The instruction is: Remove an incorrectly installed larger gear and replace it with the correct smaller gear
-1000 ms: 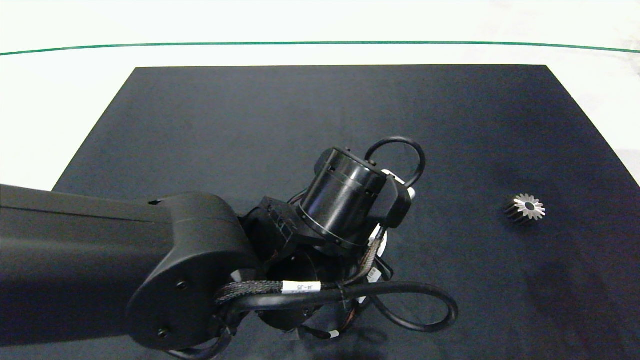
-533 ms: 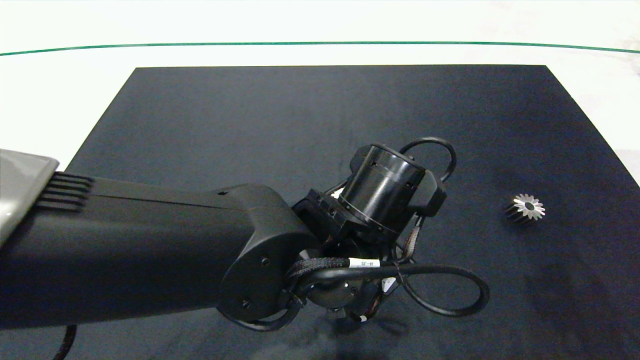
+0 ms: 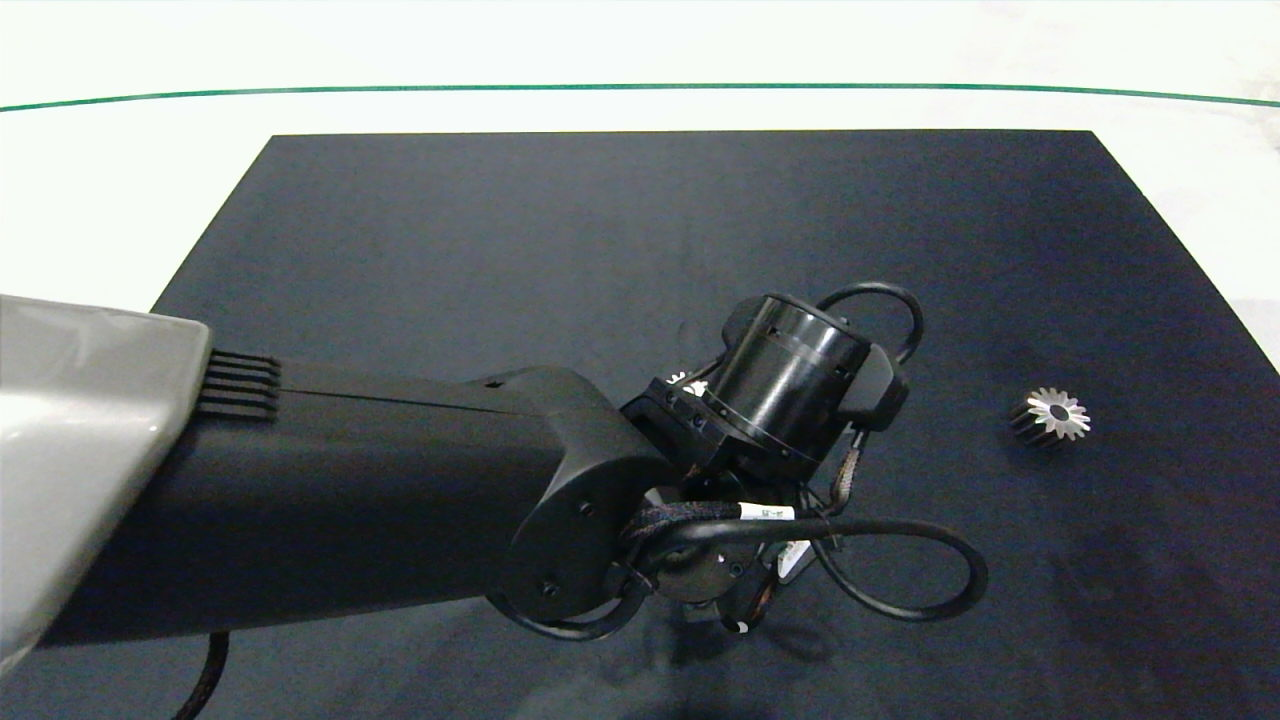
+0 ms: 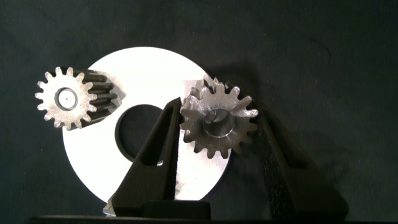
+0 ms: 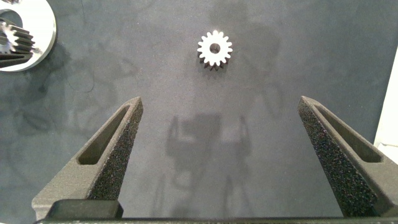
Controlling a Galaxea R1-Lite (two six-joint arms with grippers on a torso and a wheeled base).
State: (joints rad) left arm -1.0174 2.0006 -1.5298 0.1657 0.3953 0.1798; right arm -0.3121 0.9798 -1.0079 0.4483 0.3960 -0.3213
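Larger gear [image 3: 1050, 415] and smaller gear [image 4: 217, 118] are the little things on a wide black mat [image 3: 500, 250], which covers most of the pale worktop [image 3: 120, 200]. The left arm [image 3: 400, 500] reaches in over the mat's middle. In the head view it hides everything beneath it, including its own hand and nearly all of the white disc [image 4: 124, 74].

The right hand [image 5: 221, 102] hangs above bare mat with its fingers spread wide and nothing between them. The larger gear lies alone on the mat ahead of it, well apart from the disc. It looks to be solid metal, so probably heavy for its width, rigid and slick. Its pointed teeth give poor purchase, so the foam pads should close across the dark grooved flanks.

The left hand [image 4: 217, 116] pinches the smaller gear by its toothed rim at the disc's edge, beside the centre hole. Only tooth tips meet the pads, so it could twist or slip. Whether it rests on the disc or hangs just above cannot be told. Another gear [image 4: 65, 98] sits at the disc's far edge, with a peg showing in its hole.
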